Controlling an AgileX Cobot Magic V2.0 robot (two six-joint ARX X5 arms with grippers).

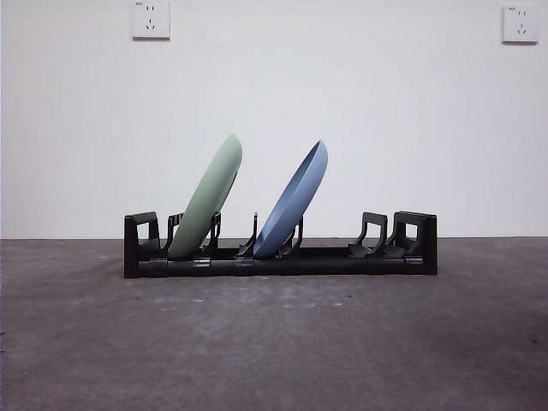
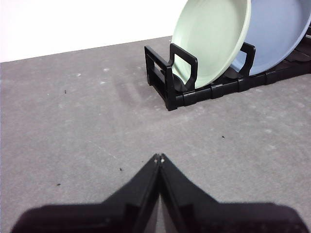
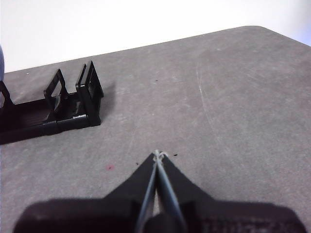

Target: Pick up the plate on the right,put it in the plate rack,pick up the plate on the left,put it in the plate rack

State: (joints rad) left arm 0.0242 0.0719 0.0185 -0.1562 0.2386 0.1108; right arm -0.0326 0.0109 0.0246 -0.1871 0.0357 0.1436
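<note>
The black plate rack (image 1: 342,259) stands across the middle of the table. A pale green plate (image 1: 208,195) leans in its left slots, and a blue plate (image 1: 294,199) leans in the slots near the middle. The left wrist view shows the green plate (image 2: 214,41) in front of the blue plate (image 2: 279,31), both standing in the plate rack (image 2: 167,87). My left gripper (image 2: 159,158) is shut and empty over bare table, well short of the rack's left end. My right gripper (image 3: 158,154) is shut and empty, off the plate rack's (image 3: 90,102) right end. Neither gripper appears in the front view.
The grey table (image 1: 274,342) stretches around the rack. Its rounded far corner (image 3: 262,29) shows in the right wrist view. Two wall sockets (image 1: 150,19) (image 1: 520,24) sit on the white wall behind.
</note>
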